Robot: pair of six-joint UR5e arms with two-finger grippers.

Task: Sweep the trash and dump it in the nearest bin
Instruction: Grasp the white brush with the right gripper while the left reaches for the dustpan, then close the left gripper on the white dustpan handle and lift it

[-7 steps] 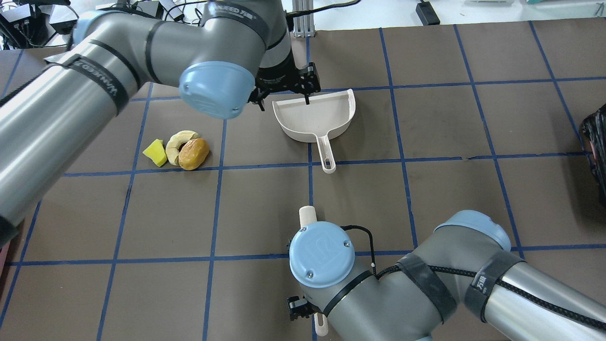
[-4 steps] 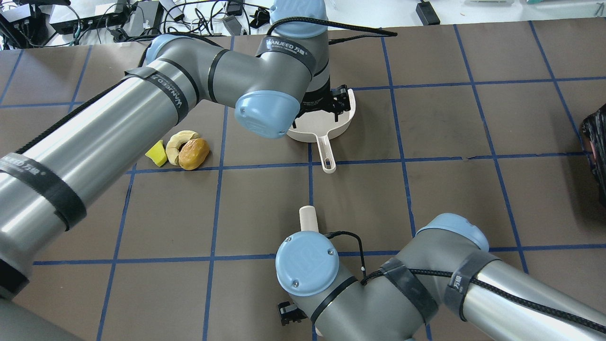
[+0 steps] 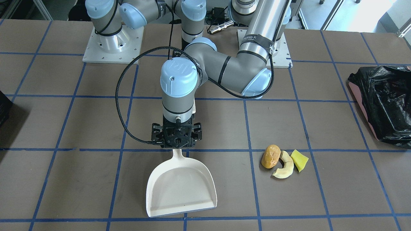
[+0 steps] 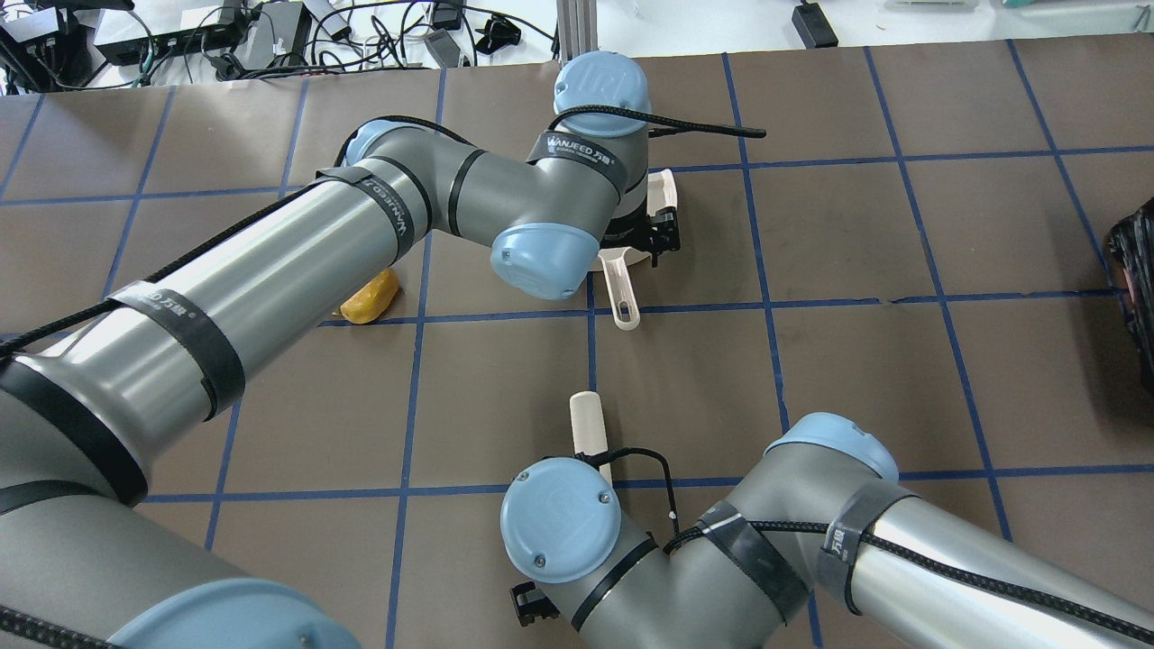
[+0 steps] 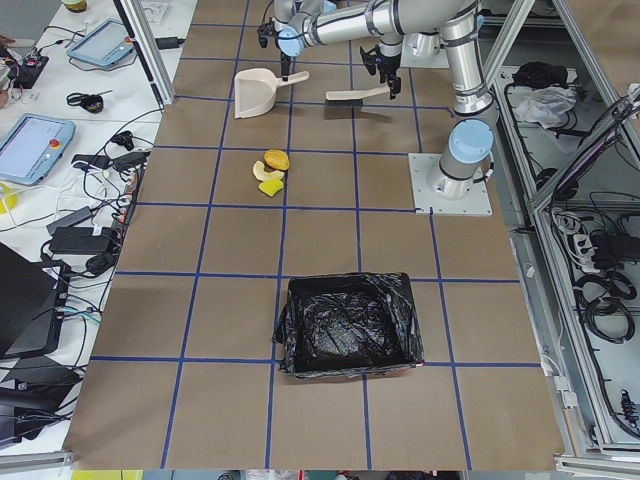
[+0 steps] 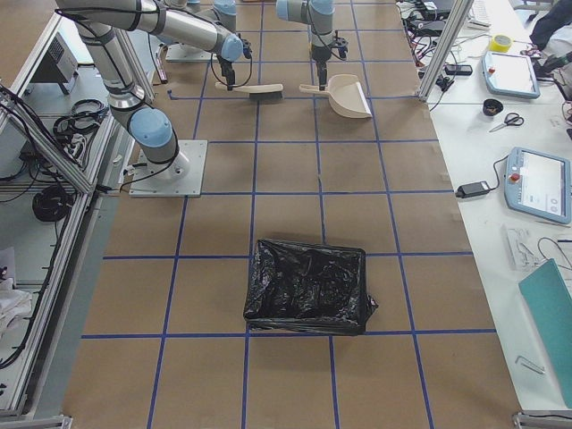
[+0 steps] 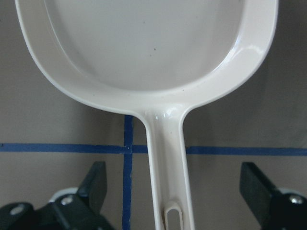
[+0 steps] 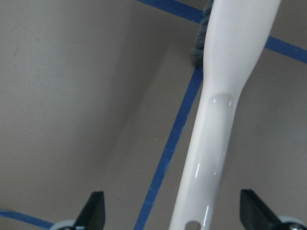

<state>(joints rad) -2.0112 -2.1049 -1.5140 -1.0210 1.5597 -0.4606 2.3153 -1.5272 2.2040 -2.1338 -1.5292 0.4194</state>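
- Two hands stood open, and neither held anything.
- Left hand (image 3: 177, 137) hung over the handle of the white dustpan (image 3: 179, 189). Its fingers (image 7: 96, 179) were spread wide, one on either side of the handle and clear of it.
- Right hand (image 8: 172, 213) sat over the brush handle (image 8: 225, 96), its fingers likewise set wide apart on either side.
- Orange-brown lump (image 3: 270, 156), pale peel (image 3: 284, 168) and yellow wedge (image 3: 299, 160) lay clustered on the surface (image 3: 80, 128), near the dustpan on the robot's left.
- Black-lined bin (image 3: 385, 106) stood farther to the robot's left, well apart from the cluster.
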